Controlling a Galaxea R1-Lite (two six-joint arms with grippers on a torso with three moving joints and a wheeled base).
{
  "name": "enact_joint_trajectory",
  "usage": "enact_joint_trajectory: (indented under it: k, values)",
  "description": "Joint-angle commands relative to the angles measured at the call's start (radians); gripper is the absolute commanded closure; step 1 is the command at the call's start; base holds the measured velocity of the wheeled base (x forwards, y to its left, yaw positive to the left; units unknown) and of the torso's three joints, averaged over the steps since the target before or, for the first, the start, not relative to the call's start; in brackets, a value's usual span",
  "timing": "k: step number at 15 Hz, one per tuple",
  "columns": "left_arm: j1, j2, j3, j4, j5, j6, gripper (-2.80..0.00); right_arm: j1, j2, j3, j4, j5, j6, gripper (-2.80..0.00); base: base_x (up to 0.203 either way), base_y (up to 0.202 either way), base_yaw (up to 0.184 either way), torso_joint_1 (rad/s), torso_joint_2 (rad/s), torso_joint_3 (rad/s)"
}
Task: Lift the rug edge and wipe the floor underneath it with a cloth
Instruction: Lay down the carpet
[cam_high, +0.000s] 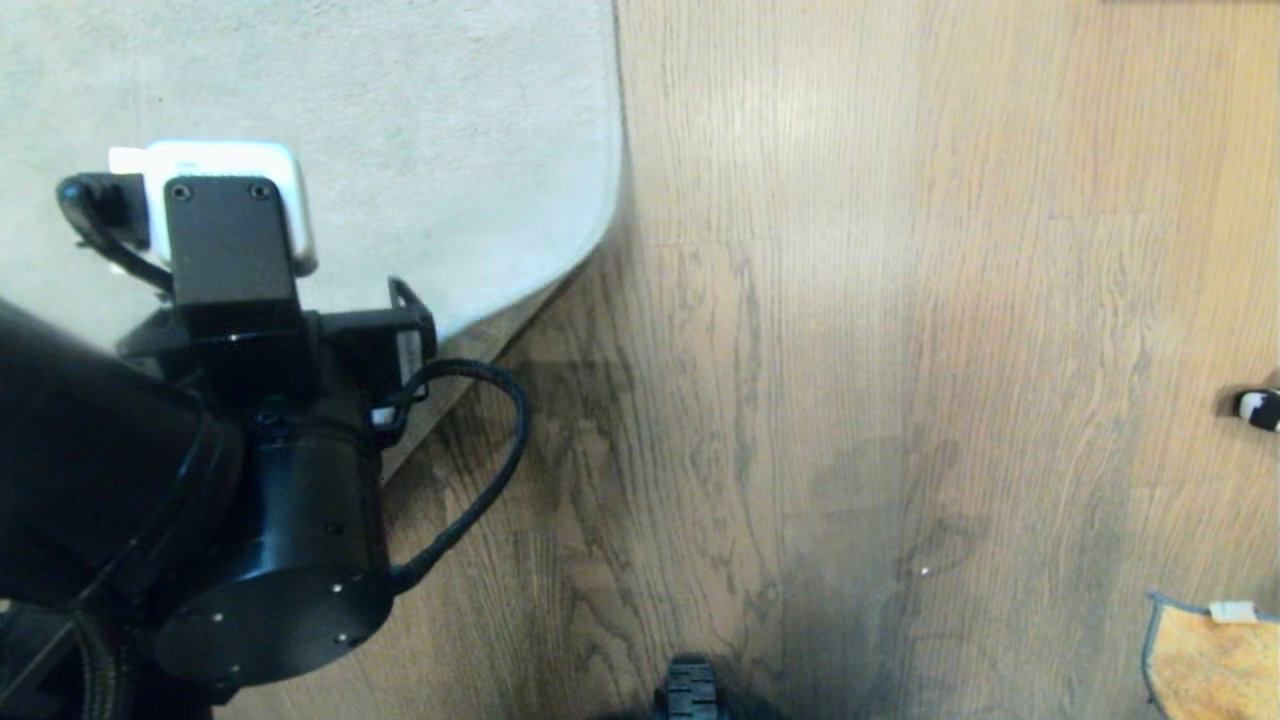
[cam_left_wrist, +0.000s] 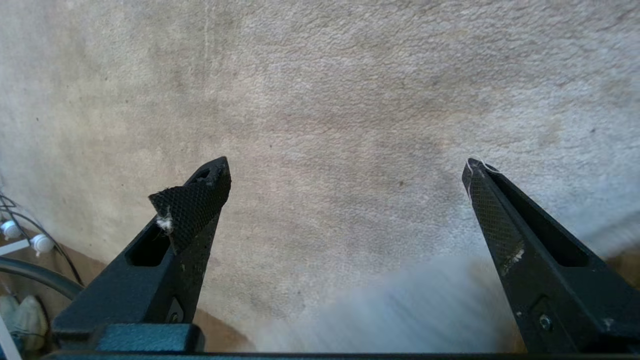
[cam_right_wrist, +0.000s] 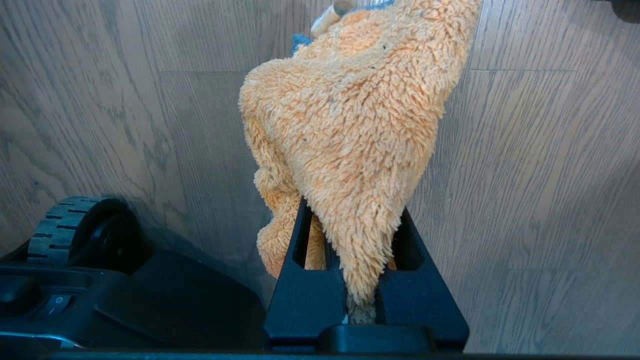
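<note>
Rug edge: you see the rug edge (cam_high: 600, 150) running down the upper left of the head view, its rounded corner ending beside the left arm; a darker strip shows along the corner's lower border where it meets the planks. In the left wrist view the pale pile fills nearly the whole frame, and the near part is blurred.

Floor: the floor (cam_high: 850, 350), brown wood-grain planks with darker streaks, takes up the middle and right of the head view and lies behind the cloth in the right wrist view.

Cloth: your cloth (cam_right_wrist: 350, 130), fluffy and orange, hangs bunched from the right gripper; its blue-grey trim and small white tag show at the far end. In the head view only a corner of it appears, at the lower right edge, with the tag on top.

Left gripper: your left gripper (cam_left_wrist: 347, 170) sits over the rug near its corner. Its fingers (cam_left_wrist: 192, 210) are spread wide and nothing is between them; a bit of white lint clings to one pad.

Right gripper: your right gripper (cam_right_wrist: 350, 235) is raised, beside the robot's base, and its fingers are clamped on the cloth.

Robot base: a black ribbed wheel (cam_right_wrist: 75, 225) stands just beside the held cloth.

Far right of the floor: a small black-and-white object (cam_high: 1260, 408) sits at the frame's edge, too cut off to identify.
</note>
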Motion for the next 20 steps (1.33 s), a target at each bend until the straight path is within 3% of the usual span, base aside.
enact_joint_trajectory:
  k: [1, 20]
  values:
    - [-0.021, 0.0, -0.021, -0.046, 0.008, 0.008, -2.8, 0.0, 0.001, 0.0, 0.0, 0.001, -0.002, 0.0, 0.0, 0.0, 0.0, 0.0, 0.0, 0.0]
    - [-0.03, 0.207, -0.003, -0.046, 0.02, 0.03, -2.8, -0.001, 0.001, 0.0, 0.001, 0.001, -0.001, 0.0, 0.0, 0.0, 0.0, 0.0, 0.0, 0.0]
